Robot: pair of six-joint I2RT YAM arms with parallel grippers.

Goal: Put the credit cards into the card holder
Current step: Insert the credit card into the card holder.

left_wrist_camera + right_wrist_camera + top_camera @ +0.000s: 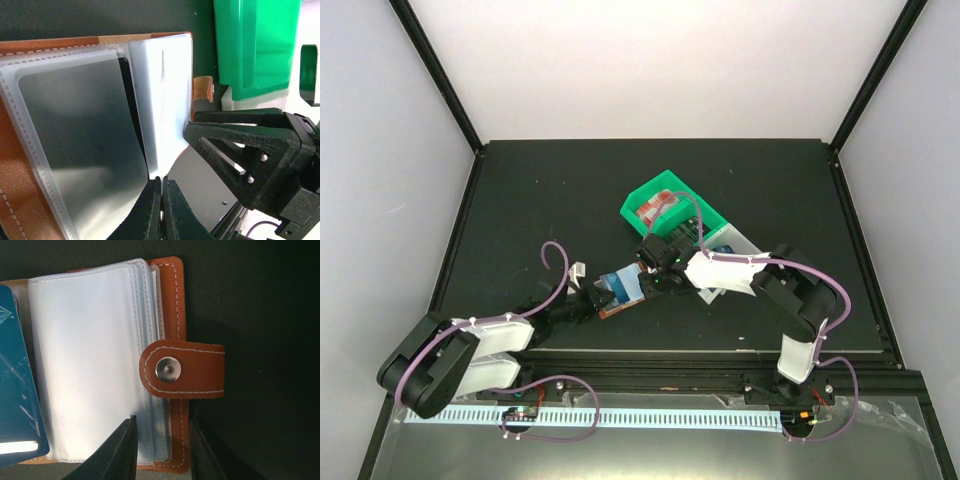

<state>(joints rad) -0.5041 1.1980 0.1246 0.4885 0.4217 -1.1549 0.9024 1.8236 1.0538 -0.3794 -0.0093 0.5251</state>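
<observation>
Two grippers are set at an open brown leather card holder with clear plastic sleeves [623, 291], which is laid toward the 6 o'clock edge of the black table [540, 200], a green plastic bin [670, 208] standing at its 1 o'clock. The left gripper [161, 187] is clenched on the edge of one clear sleeve, and a dark blackish rectangular card [85, 150] is seen tucked inside a sleeve. The right gripper [162, 425], at the holder's 2 o'clock, is held with fingers parted astride the edge below the snap strap [182, 369]. Contact cannot be told, and a blue card with light print [15, 385] is seen at 9 o'clock there.
</observation>
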